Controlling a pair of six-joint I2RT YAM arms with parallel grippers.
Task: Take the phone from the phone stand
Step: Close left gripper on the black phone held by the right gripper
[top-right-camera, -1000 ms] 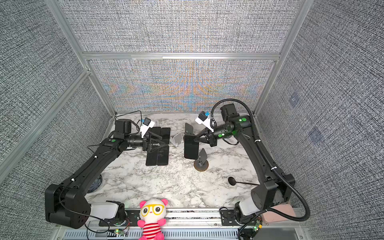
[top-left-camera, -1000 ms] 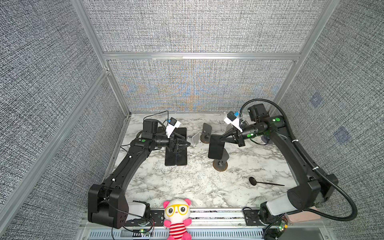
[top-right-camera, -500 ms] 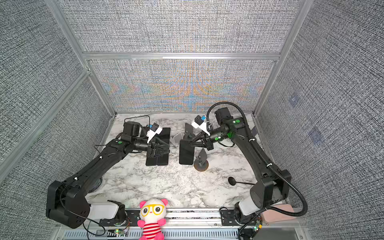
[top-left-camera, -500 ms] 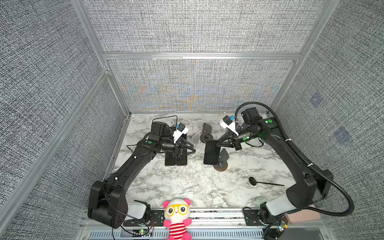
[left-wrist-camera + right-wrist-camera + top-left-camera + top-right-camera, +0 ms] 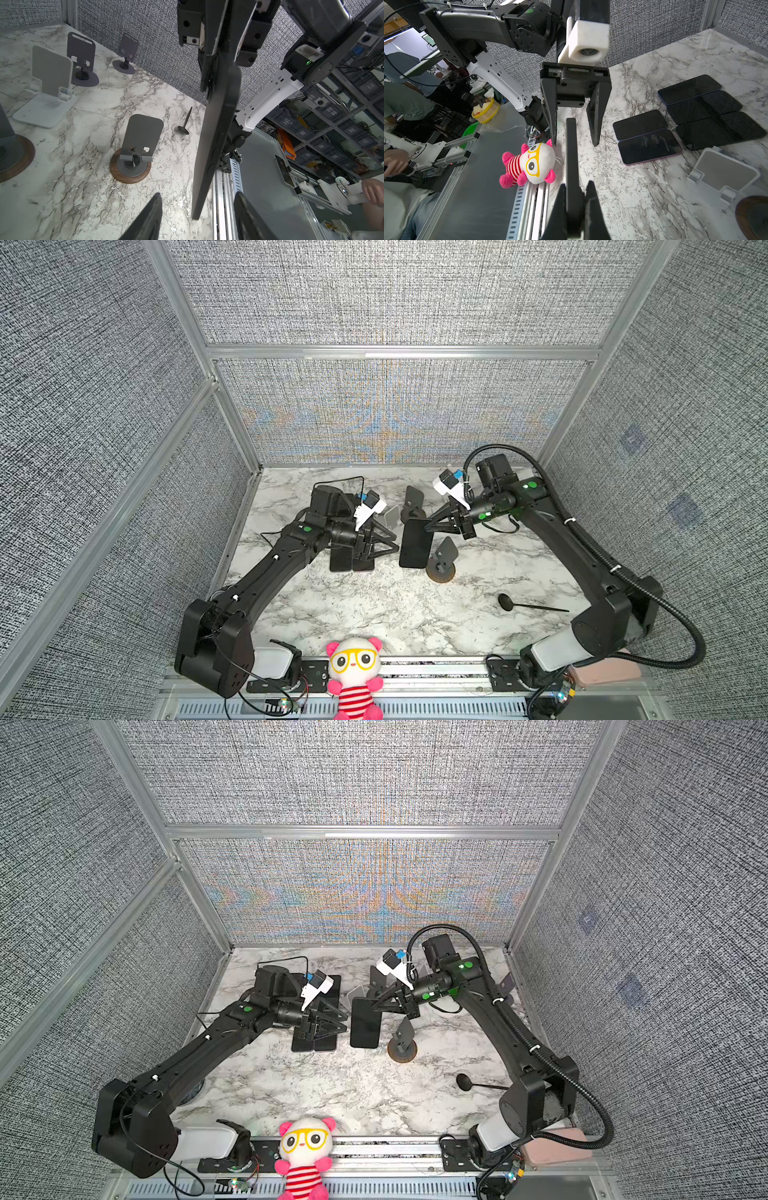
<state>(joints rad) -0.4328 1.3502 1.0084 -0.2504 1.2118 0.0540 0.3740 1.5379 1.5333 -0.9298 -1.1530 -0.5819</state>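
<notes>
Three grey woven walls, marble tabletop

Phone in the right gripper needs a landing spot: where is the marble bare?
Bare: the front middle, between the toy, the flat phones, the wood-based stand and the spoon. Crowded: the back middle, where more stands cluster.
</notes>
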